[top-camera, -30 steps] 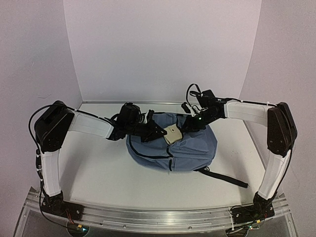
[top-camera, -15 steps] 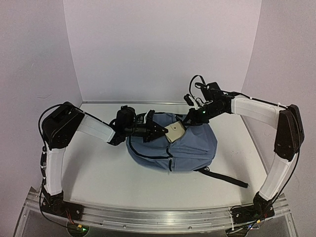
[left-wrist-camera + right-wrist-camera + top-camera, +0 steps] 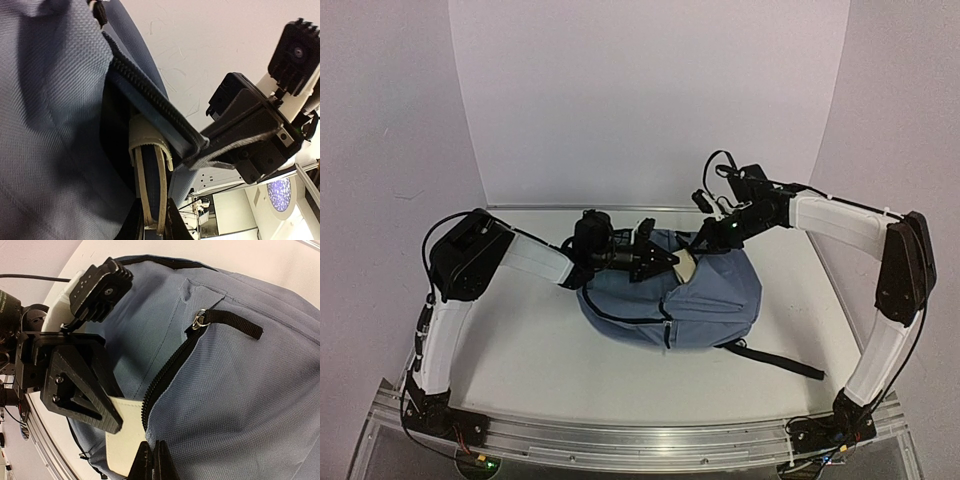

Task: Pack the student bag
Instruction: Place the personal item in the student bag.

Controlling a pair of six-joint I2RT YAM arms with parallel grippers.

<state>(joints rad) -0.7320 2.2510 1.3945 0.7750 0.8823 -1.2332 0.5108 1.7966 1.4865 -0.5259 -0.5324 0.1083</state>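
The slate-blue student bag [image 3: 715, 300] lies on the table with its top zipper open. My left gripper [image 3: 668, 261] is shut on a cream-covered flat item with a dark blue core [image 3: 149, 165] and holds it partly inside the bag's opening [image 3: 117, 130]. My right gripper [image 3: 706, 241] is shut on the fabric edge of the bag beside the zipper [image 3: 153, 460] and holds that edge up. The cream item [image 3: 125, 440] shows between the left gripper's fingers [image 3: 82, 395] and the zipper teeth. The bag's inside is dark and hidden.
A black strap [image 3: 775, 360] trails from the bag toward the front right. A black zipper pull [image 3: 227, 322] lies on the bag's top. White walls close the back and sides of the table [image 3: 520, 340].
My left gripper has moved right with the cream item, which now sits deeper in the bag's opening. My right gripper rose slightly a second ago and has held still since.
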